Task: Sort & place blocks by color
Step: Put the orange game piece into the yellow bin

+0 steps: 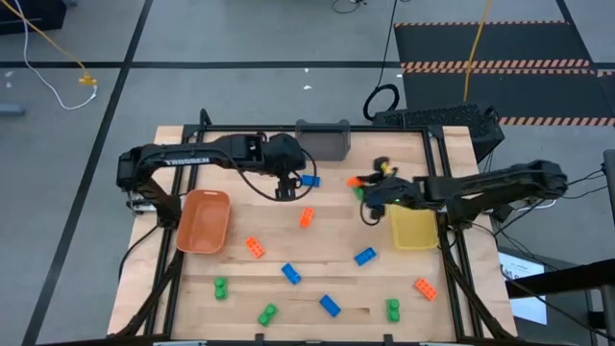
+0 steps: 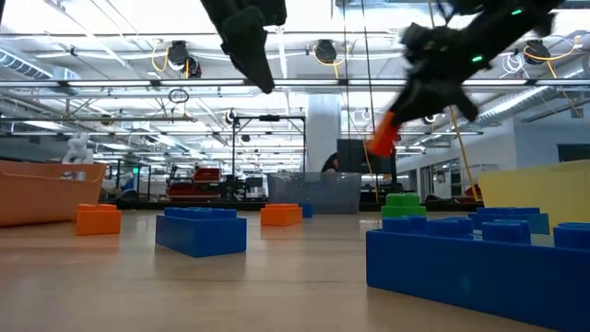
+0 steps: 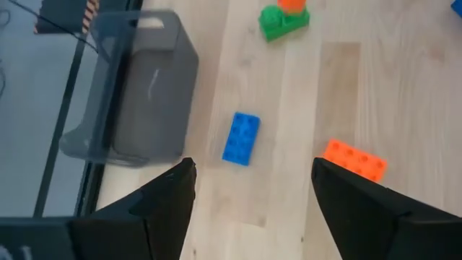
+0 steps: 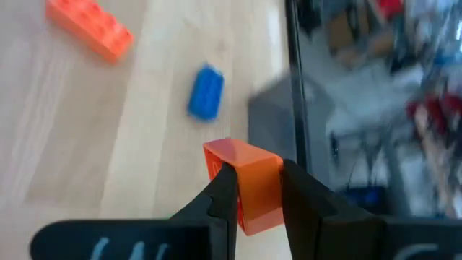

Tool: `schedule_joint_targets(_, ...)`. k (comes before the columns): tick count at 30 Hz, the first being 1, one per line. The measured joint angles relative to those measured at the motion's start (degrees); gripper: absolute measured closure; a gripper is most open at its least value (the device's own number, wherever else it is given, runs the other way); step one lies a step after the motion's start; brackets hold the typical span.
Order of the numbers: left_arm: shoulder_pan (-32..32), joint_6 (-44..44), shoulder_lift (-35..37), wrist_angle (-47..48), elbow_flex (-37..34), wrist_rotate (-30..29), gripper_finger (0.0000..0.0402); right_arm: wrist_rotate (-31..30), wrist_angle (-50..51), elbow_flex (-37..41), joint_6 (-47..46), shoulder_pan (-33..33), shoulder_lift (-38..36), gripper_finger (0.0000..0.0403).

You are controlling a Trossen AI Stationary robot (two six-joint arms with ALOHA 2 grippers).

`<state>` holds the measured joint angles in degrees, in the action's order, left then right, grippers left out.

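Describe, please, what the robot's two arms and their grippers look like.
Both arms are dark, nearly black, jointed tubes with black cables looping alongside. The left arm carries white lettering on its upper link. The left gripper and the right gripper each end in two dark, wedge-shaped fingers.

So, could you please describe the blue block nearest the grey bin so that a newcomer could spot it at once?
Find the grey bin at the table's far edge, between the two arms. Just in front of its left corner lies a blue block, beside the left gripper. It is the only blue one up there; the other blue blocks lie in the table's near half.
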<state>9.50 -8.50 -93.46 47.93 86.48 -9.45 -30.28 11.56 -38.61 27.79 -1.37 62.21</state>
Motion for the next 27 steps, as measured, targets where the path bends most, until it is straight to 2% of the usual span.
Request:
schedule_joint_targets(4,-0.04,-0.87,-0.43,-1.35,-0.02,0.25,0.0144,-3.24,12.61,0.03,-13.90,-1.66,-7.54,0.0346)
schedule_joint_targets(9,-0.15,-1.23,-1.79,-1.66,-0.15,0.42,0.0152,-4.95,21.05,0.05,-24.88,-3.97,-16.46,0.0346)
schedule_joint_targets(15,-0.54,1.67,-2.29,-1.29,-0.13,0.50,0.0153,2.75,32.41,0.04,-38.80,-5.21,-23.99,0.0346)
schedule_joint_targets(19,-1.37,3.15,-2.73,-1.61,-1.16,0.57,0.0153,10.11,34.36,0.00,-46.11,-6.05,-25.76,0.0346)
schedule_joint_targets(22,-2.17,3.03,-2.59,-4.65,-4.30,0.57,0.0153,12.94,39.12,-0.21,-49.83,-6.38,-26.08,0.0346)
schedule_joint_targets(27,-3.20,3.79,-2.70,-5.24,-8.14,0.57,0.0153,14.51,52.77,-1.31,-58.10,-6.37,-26.10,0.0346)
